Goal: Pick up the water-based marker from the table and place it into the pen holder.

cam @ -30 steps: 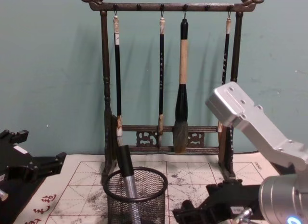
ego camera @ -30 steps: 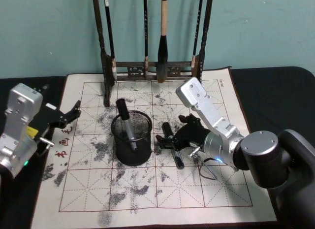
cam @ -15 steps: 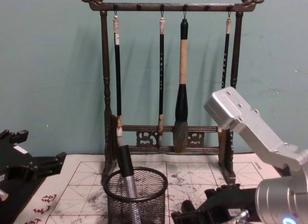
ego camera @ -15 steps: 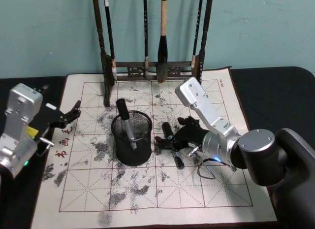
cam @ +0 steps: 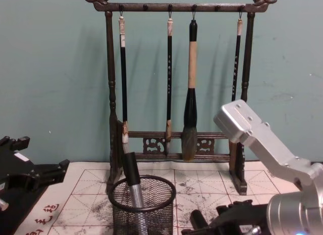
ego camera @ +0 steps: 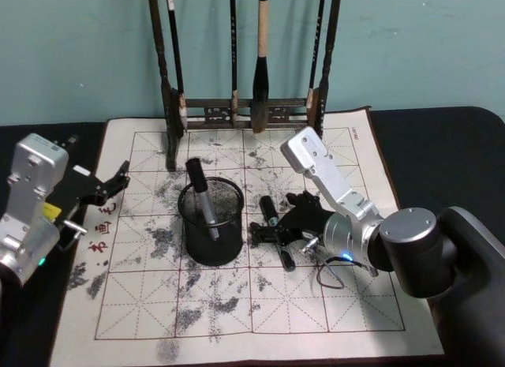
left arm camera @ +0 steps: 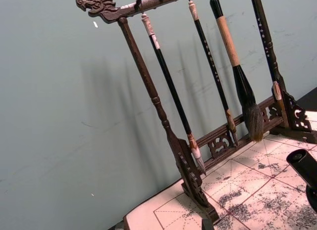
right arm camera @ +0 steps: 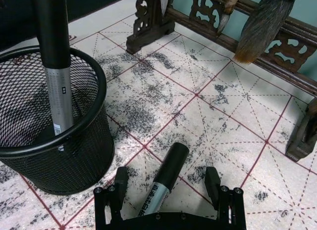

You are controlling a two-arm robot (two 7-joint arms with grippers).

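A water-based marker (ego camera: 277, 234) with a black cap and silver barrel lies on the table's cream mat (ego camera: 237, 304), just right of the pen holder (ego camera: 211, 225). The pen holder is a black mesh cup (right arm camera: 95, 122) with another marker (right arm camera: 55, 67) standing in it. My right gripper (right arm camera: 166, 176) is open and low over the mat, one finger on each side of the lying marker (right arm camera: 163, 183). In the chest view it shows at the bottom edge (cam: 218, 224) beside the holder (cam: 143, 208). My left gripper (ego camera: 112, 185) is open and hangs idle at the mat's left edge.
A tall dark wooden brush rack (ego camera: 245, 106) with several hanging brushes stands at the back of the mat, behind the holder. The left wrist view looks at that rack (left arm camera: 188, 156). Dark table surface (ego camera: 442, 146) surrounds the mat.
My right arm has sunk a little lower over the lying marker. The left arm, the holder and both markers have stayed put.
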